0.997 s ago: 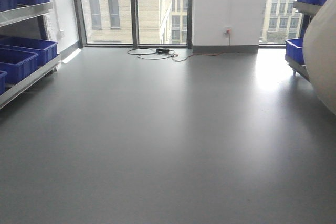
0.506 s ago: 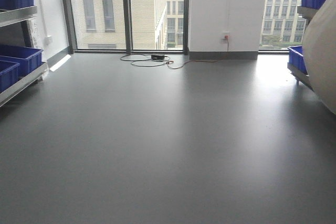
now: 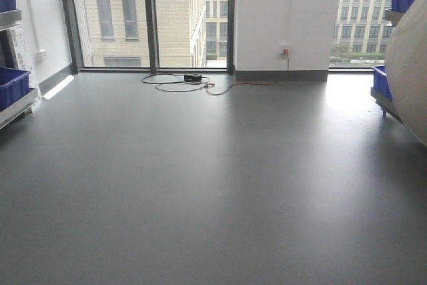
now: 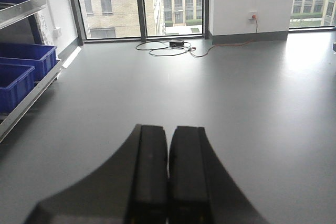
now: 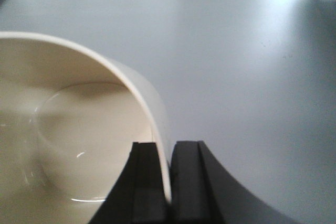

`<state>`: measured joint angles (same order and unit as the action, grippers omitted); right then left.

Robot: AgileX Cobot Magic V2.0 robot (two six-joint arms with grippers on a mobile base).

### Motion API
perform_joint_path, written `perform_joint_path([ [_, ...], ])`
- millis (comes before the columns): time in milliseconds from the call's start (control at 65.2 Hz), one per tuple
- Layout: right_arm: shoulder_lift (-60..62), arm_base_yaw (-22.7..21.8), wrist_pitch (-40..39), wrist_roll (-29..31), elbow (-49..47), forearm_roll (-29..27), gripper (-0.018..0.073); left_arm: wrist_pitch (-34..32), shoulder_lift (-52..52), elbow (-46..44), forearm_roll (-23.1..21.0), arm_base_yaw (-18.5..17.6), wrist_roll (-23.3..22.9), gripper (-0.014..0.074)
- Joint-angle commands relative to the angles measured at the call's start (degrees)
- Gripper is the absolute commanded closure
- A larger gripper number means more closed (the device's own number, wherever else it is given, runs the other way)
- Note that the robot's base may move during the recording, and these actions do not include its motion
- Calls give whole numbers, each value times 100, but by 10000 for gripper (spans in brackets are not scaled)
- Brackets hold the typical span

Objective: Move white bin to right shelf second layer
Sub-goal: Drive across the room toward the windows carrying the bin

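The white bin (image 5: 63,129) hangs from my right tool (image 5: 169,148). The tool is clamped on the bin's rim, one pad inside the mouth and one against the outer wall. In the front view the bin's curved side fills the right edge (image 3: 410,65), carried above the floor (image 3: 213,185).

It is empty inside, so I judge it light. The plastic is glossy and the wall looks thin, so I expect it to be slippery and a little flexible under a one-sided pinch. With the whole tub hanging off a single point on the rim, it could swing or creep out if I jerk. I would keep this deep bite on the rim and move gently.

My left tool (image 4: 168,129) has its pads pressed together with nothing between them, and it points out over the bare floor.

Further out, blue crates (image 4: 23,59) sit on a steel rack (image 4: 31,85) along the left wall. A cable (image 3: 177,81) lies looped by the windows (image 3: 147,25). On the right, more blue crates (image 3: 381,81) peek out behind the bin. I cannot make out the roller shelf level from here.
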<state>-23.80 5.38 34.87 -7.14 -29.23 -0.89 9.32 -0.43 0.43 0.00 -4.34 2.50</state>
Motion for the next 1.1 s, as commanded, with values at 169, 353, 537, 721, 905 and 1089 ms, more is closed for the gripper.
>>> perform_joint_path([
  [169, -10, -21, -541, 19, -174, -45, 512, -489, -92, 211, 0, -32, -30, 512],
  [353, -10, -21, -541, 19, -174, -45, 512, -489, -92, 211, 0, -32, -30, 512],
  [537, -10, -21, -541, 19, -174, -45, 512, -489, -92, 211, 0, -32, -30, 512],
  [721, -10, -21, -541, 19, -174, -45, 512, -489, -92, 211, 0, -32, -30, 512],
  [905, -10, -21, -541, 19, -174, -45, 512, -489, -92, 211, 0, -32, -30, 512],
  [1089, -10, -21, -541, 19, -174, -45, 512, -489, -92, 211, 0, -32, -30, 512],
])
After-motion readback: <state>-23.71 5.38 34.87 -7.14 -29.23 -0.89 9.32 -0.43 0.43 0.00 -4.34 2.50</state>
